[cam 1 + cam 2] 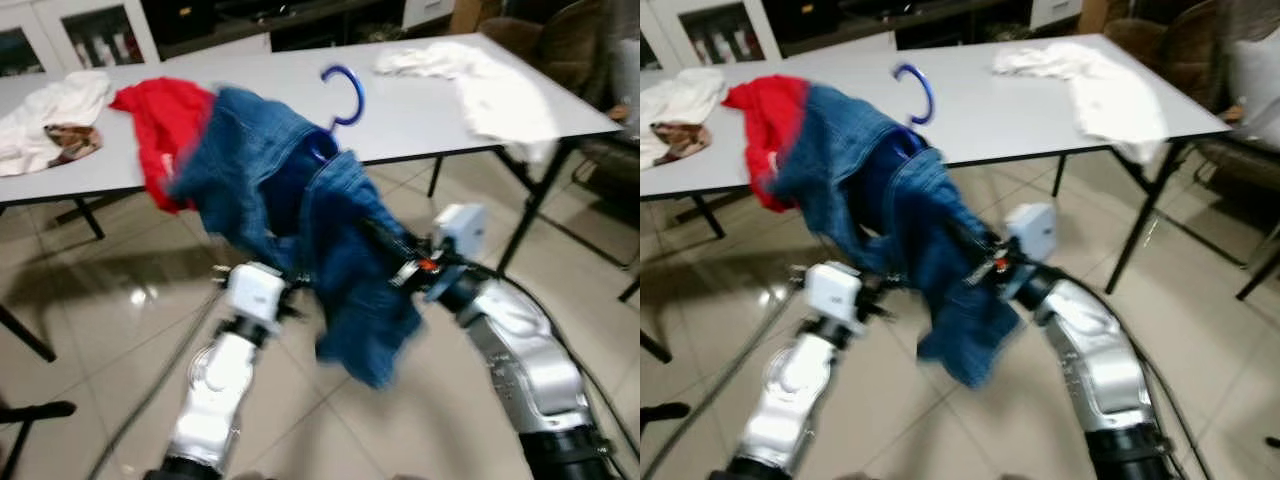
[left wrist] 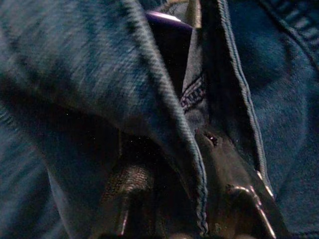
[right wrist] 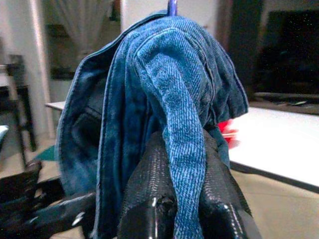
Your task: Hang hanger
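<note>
While the right gripper's jaws clench the denim jacket (image 1: 300, 200), the hanger (image 1: 343, 95) hook points up

Coarse blue denim garment (image 1: 300, 200), glossy blue plastic hanger (image 1: 345, 95), shiny floor tiles (image 1: 130, 290)

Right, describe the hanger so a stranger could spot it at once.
Start at the long white table across the room. In front of it, the right arm holds up a bundle of blue denim, the right gripper pinching a fold. The blue hanger is the curved hook poking out of the denim's top, unlike the loose red cloth lying beside it.
</note>
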### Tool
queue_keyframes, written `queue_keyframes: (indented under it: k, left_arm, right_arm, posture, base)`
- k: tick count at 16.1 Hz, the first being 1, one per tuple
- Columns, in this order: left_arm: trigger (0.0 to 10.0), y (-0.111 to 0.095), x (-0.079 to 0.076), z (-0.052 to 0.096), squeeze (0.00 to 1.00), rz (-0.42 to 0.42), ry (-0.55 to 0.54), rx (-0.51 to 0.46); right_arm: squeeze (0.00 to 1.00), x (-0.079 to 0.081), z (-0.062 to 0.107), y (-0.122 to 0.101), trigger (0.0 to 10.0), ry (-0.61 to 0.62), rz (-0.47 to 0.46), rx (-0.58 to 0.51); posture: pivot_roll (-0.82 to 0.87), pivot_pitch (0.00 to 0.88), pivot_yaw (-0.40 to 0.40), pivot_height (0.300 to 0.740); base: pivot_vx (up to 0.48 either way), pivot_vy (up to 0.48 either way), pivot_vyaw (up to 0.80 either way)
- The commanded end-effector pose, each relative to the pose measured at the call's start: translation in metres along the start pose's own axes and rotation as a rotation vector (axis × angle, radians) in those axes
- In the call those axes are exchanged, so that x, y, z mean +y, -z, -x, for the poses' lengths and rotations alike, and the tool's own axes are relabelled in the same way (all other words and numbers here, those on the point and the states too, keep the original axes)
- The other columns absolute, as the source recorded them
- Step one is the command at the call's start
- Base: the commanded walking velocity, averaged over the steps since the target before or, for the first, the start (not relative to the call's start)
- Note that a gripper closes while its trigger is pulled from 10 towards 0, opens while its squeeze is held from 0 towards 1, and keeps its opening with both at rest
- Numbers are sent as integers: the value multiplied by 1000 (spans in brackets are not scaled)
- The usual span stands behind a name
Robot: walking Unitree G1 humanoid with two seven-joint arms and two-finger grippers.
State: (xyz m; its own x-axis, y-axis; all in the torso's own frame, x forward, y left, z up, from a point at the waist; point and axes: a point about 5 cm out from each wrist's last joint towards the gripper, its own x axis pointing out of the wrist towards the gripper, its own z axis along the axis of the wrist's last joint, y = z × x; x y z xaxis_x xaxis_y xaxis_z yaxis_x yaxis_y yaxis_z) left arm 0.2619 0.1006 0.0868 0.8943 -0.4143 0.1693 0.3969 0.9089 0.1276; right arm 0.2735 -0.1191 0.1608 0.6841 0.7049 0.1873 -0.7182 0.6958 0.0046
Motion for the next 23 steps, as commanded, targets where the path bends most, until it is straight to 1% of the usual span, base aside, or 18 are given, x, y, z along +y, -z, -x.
queue_keyframes:
  k: [1, 7, 12, 15, 16, 18, 20, 23]
  left_arm:
    - [10000, -2, 10, 0, 0, -13, -21, -2]
    - [10000, 0, 10, 0, 0, 19, -21, 14]
    - [10000, 1, 10, -1, 0, 0, -8, 20]
    - [10000, 0, 12, -2, 0, -7, -9, 18]
    - [10000, 0, 13, -2, 0, -9, -10, 18]
    - [10000, 0, 13, -2, 0, -10, -10, 19]
    - [10000, -1, 13, -3, 0, -11, -9, 16]
    - [10000, -1, 14, -3, 0, -12, -11, 15]
  right_arm:
    - [0, 5, -7, -9, 10000, -23, 13, -47]
    - [0, 4, -7, -7, 10000, -22, 13, -40]
    - [0, -1, -10, -6, 10000, 14, 47, -23]
    - [0, -1, -12, -7, 10000, 18, 49, -28]
    - [0, -2, -15, -10, 10000, 22, 61, -44]
    - [0, -6, -18, -16, 10000, 46, 77, -72]
    - [0, -20, -23, -27, 10000, 113, 117, -111]
    - [0, -25, -28, -31, 10000, 126, 133, -120]
  posture:
    - [-75, 0, 77, 736]
    - [-72, 0, 73, 736]
    - [-69, 0, 71, 736]
    - [-69, 0, 71, 736]
    - [-70, 0, 73, 736]
    - [-69, 0, 73, 736]
    - [-67, 0, 73, 736]
    - [-62, 0, 72, 736]
  base:
    - [0, 0, 0]
    - [0, 0, 0]
    - [0, 0, 0]
    - [430, 0, 0]
    - [480, 0, 0]
    - [480, 0, 0]
    - [480, 0, 0]
    - [480, 0, 0]
